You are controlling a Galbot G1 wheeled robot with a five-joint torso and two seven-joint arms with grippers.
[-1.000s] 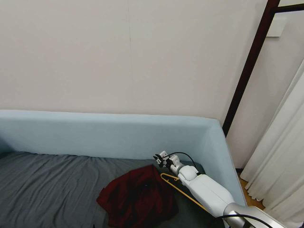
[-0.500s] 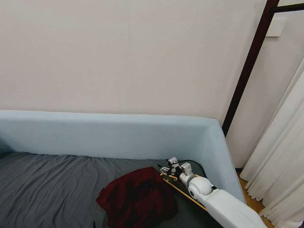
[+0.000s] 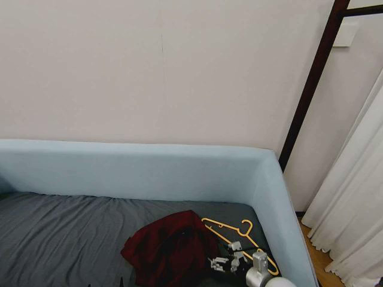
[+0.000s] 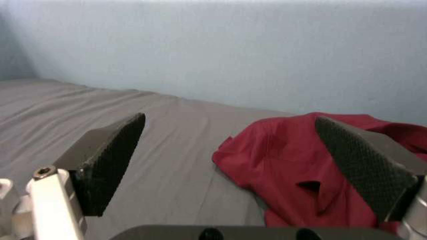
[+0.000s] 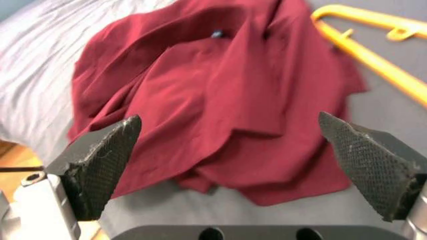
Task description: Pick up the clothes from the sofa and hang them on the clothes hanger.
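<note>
A crumpled dark red shirt [image 3: 170, 248] is seen on the grey sofa seat [image 3: 60, 233], with a yellow hanger [image 5: 373, 17] just beside it at its 3 o'clock. The right gripper [image 5: 228, 122] is held above the shirt — fingers spread wide, nothing pinched. The left gripper [image 4: 230, 120] is likewise spread, low over the seat near the shirt.

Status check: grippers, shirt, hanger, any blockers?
Right gripper open, over the red shirt, holding nothing. Left gripper open, low over the sofa. Shirt crumpled on sofa, yellow hanger beside it. Nothing in the way.
</note>
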